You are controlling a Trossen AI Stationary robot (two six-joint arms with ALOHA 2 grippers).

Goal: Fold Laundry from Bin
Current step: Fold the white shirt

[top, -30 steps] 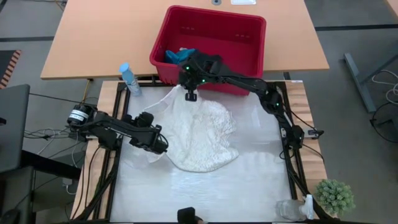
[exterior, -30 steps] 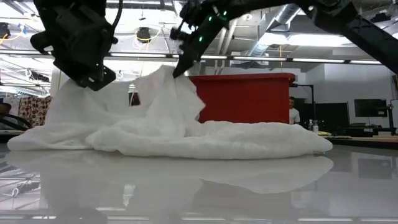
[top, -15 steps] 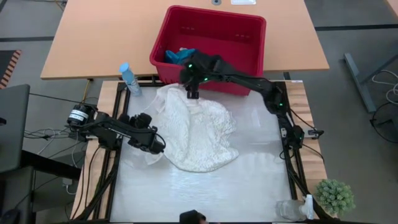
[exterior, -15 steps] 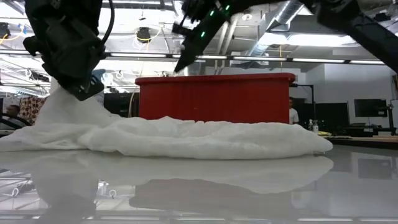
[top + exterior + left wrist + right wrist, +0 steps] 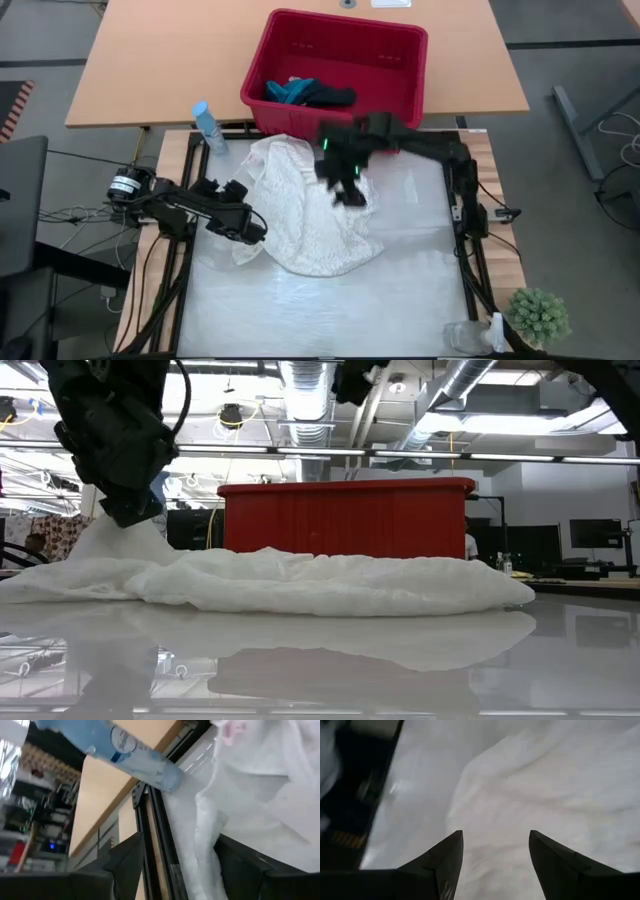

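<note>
White laundry (image 5: 310, 210) lies released between both opened grippers (image 5: 252, 232) (image 5: 345, 192); bottle (image 5: 127, 752) label unreadable.

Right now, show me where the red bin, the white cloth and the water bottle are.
red bin (image 5: 408, 42), high view, on its far right rim.
white cloth (image 5: 315, 225), high view, on its middle.
water bottle (image 5: 208, 127), high view, on its body.

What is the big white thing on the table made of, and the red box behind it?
The white thing looks like soft, thin cloth with a bumpy, lacy surface: it slumps in wrinkled folds. The red box looks like hard, smooth plastic, slightly shiny: it has straight walls, a rolled rim and small slots.
</note>
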